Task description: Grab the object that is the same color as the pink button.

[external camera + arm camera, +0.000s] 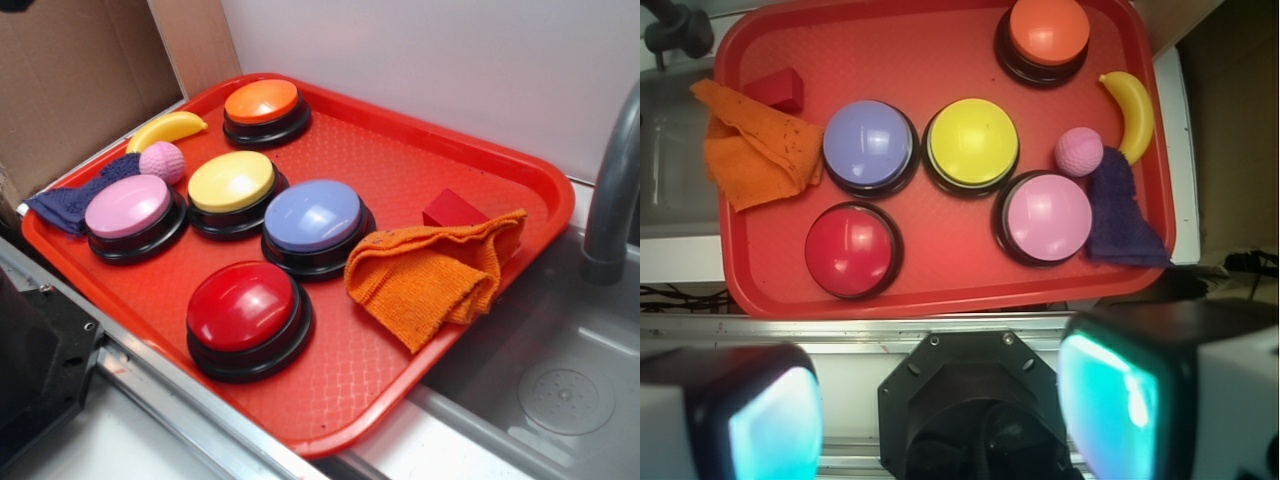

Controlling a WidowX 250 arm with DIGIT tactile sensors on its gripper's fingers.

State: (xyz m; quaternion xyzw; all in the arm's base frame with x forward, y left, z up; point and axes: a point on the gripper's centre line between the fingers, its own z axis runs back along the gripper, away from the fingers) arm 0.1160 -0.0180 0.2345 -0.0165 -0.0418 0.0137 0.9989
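Hovering high above the near edge of the bench, the gripper (940, 410) has not yet begun its approach; I judge the task to be at the opening step, with the target located but untouched. Its two fingers (740, 420) stand wide apart at the bottom of the wrist view, holding nothing.

Read left to right in the wrist view, the red tray (940, 285) carries an orange cloth (755, 150), a lavender-blue button (869, 145), a yellow button (972, 145), the pink button (1045, 216), the small pink ball (1079, 151), a purple cloth (1118, 215) and a banana (1132, 112).

The ball sits toward the tray's right edge, just beside the pink button, touching the purple cloth's edge, with the banana near.

The next move calls for travel forward and right, then descent with the jaws straddling the ball, clear of the button dome and cloth.
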